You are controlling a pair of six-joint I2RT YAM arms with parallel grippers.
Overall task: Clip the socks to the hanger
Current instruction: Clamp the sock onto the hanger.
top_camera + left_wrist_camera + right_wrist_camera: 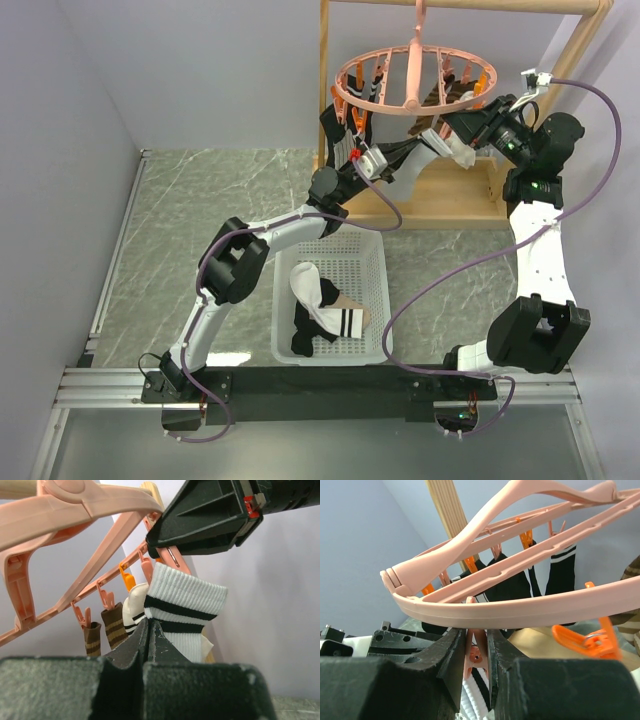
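- My left pincer (pixel 146 630) is closed tight on a white sock (pixel 185 600) with black bands, pinching it just under the cuff. The cuff stands upright below the rim of the hanger (pixel 520 607).
- My right pincer (pixel 476 642) is closed on a pink clip (pixel 474 657) hanging from that rim, squeezing its handles. I judge the clip's mouth is spread, though I cannot see the mouth itself.
- The step in hand is feeding the cuff into that clip. In the left wrist view the cuff's edge sits just beneath the clip, and I cannot tell whether it is inside.
- I would raise the left arm gently and straight, so both layers of the cuff go in deep, not just the edge.
- I would avoid dragging the ring sideways, since it hangs free and would likely swing.
- Once the cuff is seated, the right pincer should let go first, then the left.
- Other socks (pixel 325 310) lie in the basket (pixel 378 262), well apart from the hanger.
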